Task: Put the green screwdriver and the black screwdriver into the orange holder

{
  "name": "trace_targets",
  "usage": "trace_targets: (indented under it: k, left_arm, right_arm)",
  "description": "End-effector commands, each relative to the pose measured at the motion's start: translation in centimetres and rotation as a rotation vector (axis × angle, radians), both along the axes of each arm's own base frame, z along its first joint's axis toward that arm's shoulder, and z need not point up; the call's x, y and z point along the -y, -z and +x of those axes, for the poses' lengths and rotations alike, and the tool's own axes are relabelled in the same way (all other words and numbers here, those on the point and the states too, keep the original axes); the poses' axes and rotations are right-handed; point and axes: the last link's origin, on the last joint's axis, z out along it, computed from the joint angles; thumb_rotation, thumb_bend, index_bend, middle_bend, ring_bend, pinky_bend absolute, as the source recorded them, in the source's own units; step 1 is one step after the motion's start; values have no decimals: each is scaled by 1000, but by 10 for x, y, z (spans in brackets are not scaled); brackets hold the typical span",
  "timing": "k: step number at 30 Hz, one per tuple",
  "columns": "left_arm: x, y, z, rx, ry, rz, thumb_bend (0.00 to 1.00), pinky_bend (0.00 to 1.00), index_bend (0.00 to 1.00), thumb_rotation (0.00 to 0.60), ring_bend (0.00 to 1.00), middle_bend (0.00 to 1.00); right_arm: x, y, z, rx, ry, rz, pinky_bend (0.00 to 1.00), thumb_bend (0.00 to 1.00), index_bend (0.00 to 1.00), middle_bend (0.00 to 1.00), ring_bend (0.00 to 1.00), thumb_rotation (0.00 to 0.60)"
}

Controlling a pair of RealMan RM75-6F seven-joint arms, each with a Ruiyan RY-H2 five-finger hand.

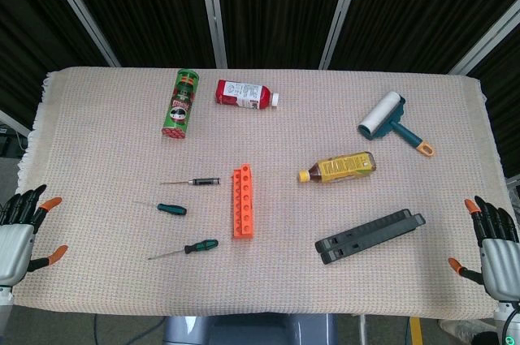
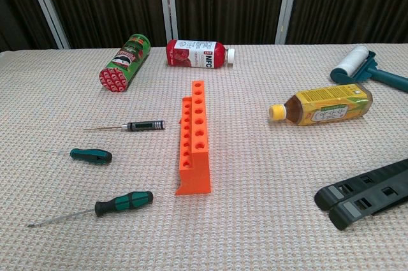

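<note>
Dark curtains with pale uprights are seen behind a worktop [image 1: 422, 199] covered in beige woven cloth. Near its middle the orange holder [image 1: 243, 200] is laid with its rows of holes running away from the robot. All three screwdrivers are found on the holder's left. The black screwdriver [image 1: 201, 181] is lying level with the holder's far end, handle towards the holder and tip pointing away from it. The green screwdriver [image 1: 189, 248] is lying off the holder's near end, its handle likewise nearer the holder. A smaller teal-handled one [image 1: 170, 209] is placed between them; which of the two green-handled tools is meant cannot be settled, though the larger seems likelier. The left hand [image 1: 20, 227] is held at the worktop's left edge with fingers spread and nothing in them; the right hand [image 1: 491, 243] is likewise spread and empty at the right edge. Both tools being left of the holder, the left hand is judged the nearer.
</note>
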Motion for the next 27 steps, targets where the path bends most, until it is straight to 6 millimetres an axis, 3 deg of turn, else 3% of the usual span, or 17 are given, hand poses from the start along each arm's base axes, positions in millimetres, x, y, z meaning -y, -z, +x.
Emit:
trace_targets:
  k: [1,27]
  left_arm:
    - [0,0,0,-2,-1,-1,171,0,198,600,0,7]
    - [4,-4,-1,3,-3,2,173,0,247,600,0,30]
  right_arm:
    - [1,1,0,0,-2,5,0,0,0,0,0,600]
    - [-5,-3,-3,9,-3,-2,0,0,0,0,0,600]
